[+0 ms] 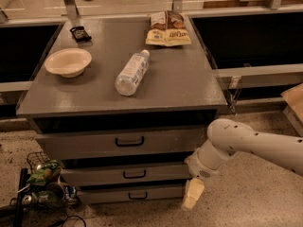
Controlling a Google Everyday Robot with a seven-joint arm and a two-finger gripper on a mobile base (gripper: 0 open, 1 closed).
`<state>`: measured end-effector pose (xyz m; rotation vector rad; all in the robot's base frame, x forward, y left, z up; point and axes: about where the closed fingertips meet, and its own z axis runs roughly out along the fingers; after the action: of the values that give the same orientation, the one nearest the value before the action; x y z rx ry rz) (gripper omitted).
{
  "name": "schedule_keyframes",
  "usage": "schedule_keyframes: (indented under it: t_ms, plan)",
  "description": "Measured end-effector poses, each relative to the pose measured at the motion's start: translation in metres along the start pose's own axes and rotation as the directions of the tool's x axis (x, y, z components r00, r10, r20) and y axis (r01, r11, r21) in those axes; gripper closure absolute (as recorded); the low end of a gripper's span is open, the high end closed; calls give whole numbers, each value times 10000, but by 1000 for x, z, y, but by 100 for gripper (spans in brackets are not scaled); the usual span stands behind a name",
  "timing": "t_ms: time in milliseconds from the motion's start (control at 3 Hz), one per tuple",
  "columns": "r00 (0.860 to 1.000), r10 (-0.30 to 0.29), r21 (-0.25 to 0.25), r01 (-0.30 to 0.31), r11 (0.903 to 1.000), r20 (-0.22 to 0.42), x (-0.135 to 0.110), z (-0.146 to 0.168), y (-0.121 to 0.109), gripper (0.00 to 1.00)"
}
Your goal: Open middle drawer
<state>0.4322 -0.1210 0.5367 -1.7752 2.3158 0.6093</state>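
Note:
The middle drawer (pixel 94 176) is a grey front with a small black loop handle (pixel 134 174), set between a taller top drawer (pixel 85 144) and a slim bottom drawer (pixel 109 195). It looks closed. My gripper (pixel 193 194) hangs from the white arm (pixel 246 143) at the cabinet's lower right corner. It points down, level with the bottom drawer and right of it. It is well to the right of the middle drawer's handle and holds nothing that I can see.
On the grey cabinet top (pixel 180 79) lie a pale bowl (pixel 68 61), a clear bottle (pixel 131 73) on its side, a snack bag (pixel 167 28) and a small black object (pixel 80 33). A wire basket of cans (pixel 43 183) sits on the floor at the left. A cardboard box (pixel 294 100) is at the right.

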Motion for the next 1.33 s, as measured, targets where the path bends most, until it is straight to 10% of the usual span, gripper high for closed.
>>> schedule_keyframes:
  t_ms: [1333]
  plan:
    - [9991, 340, 1560, -378, 9870, 268, -18, 51, -45, 0]
